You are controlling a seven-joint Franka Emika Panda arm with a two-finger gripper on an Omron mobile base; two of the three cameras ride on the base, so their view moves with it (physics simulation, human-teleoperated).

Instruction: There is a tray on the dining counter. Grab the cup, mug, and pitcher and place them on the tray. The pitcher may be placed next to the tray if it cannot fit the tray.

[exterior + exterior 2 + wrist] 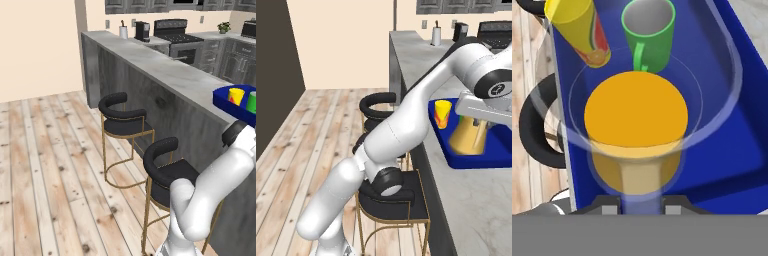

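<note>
With cup [577,30] and mug [649,35] already on the tray [732,130], I had the gripper [641,207] clamped on the pitcher [637,120] at lower centre, unreleased.

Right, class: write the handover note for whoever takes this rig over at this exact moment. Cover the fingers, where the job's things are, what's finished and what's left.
Gripper: fingers shut on the clear glass-like pitcher with orange-yellow contents, held over the deep-blue rectangular tray.
Small yellow tapered cup: in the tray, at its far end seen from the hand.
Bright green cylindrical mug: in the tray beside the cup.
The tray sits on the pale grey stone dining counter, near its edge above the stools.
Done: cup and mug placed.
Left: set the pitcher down in the tray's free space, or beside it, then release. Whether it already touches the tray floor is unclear.
</note>
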